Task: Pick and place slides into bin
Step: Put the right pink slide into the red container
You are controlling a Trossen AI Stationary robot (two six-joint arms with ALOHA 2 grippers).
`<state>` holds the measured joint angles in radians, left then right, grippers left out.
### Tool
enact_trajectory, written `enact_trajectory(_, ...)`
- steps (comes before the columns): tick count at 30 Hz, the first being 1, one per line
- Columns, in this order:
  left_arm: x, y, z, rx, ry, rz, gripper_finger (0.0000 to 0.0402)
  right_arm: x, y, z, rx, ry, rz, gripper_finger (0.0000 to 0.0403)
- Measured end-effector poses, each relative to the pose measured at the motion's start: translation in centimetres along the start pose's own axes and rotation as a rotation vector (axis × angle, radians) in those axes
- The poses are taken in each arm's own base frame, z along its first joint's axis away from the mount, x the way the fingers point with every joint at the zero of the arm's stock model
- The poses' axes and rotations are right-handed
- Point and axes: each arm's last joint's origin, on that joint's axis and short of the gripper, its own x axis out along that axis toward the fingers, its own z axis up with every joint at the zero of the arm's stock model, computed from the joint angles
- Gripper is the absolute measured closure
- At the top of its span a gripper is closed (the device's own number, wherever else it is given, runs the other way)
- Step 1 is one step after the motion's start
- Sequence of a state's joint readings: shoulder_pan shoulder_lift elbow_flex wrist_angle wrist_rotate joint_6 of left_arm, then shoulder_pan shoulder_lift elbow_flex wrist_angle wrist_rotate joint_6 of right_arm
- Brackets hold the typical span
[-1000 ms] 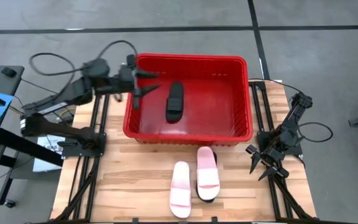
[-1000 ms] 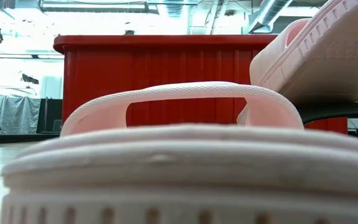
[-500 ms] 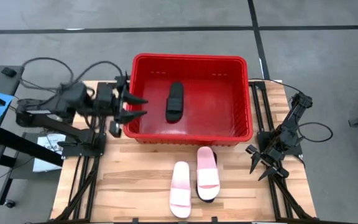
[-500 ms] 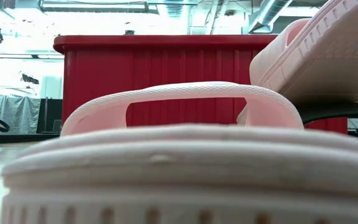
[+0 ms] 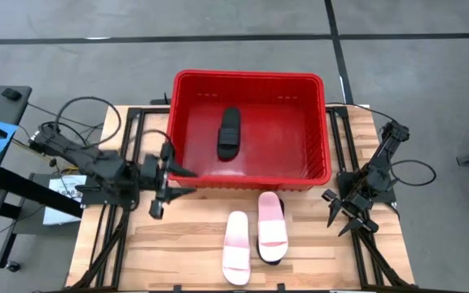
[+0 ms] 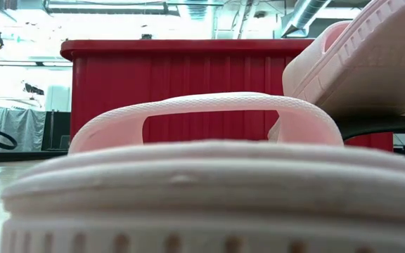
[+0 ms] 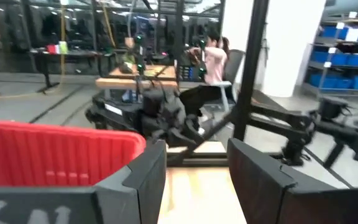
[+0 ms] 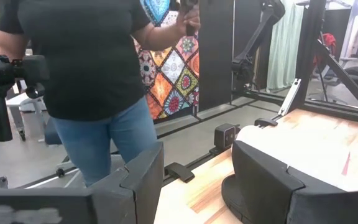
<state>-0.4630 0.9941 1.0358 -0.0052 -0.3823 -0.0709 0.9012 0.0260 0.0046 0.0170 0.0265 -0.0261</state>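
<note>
The red bin (image 5: 320, 122) stands at the table's far middle, with one black slide (image 5: 229, 133) lying on its floor. A pink slide (image 5: 236, 247) lies flat on the table in front of the bin. A second pink slide (image 5: 272, 221) lies tilted on top of the other black slide (image 5: 272, 255), whose edge shows under it. My left gripper (image 5: 190, 182) is open and empty beside the bin's near left corner, fingers pointing toward the table's right. My right gripper (image 5: 340, 221) is open and empty at the table's right edge.
Black frame rails run along both sides of the table, and cables trail off its left side. In the low view the near pink slide (image 6: 202, 190) fills the front, with the bin (image 6: 188, 77) behind. A person (image 8: 92, 74) stands beyond the table in the right wrist view.
My left gripper has drawn back from above the bin's far left corner, going down and toward the table's near edge along the bin's left wall, to the bin's near left corner. The black slide in the bin and the slides on the table have not moved.
</note>
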Motion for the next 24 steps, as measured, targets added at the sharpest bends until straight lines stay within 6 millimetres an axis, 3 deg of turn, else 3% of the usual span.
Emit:
enact_trajectory(5,-1.9,-0.4,-1.9,-0.024,-0.036,-0.060,0.0241,0.0,0.0,0.0,0.000,0.000,0.000,0.0219)
enact_trajectory(15,-8.0,0.7,-5.5,-0.073,-0.101,-0.205,0.0241,0.0,0.0,0.0,0.000,0.000,0.000,0.0219)
enact_trajectory(24,-10.2,1.7,-8.9,-0.095,-0.127,-0.255,0.0241,0.0,0.0,0.0,0.000,0.000,0.000,0.0219)
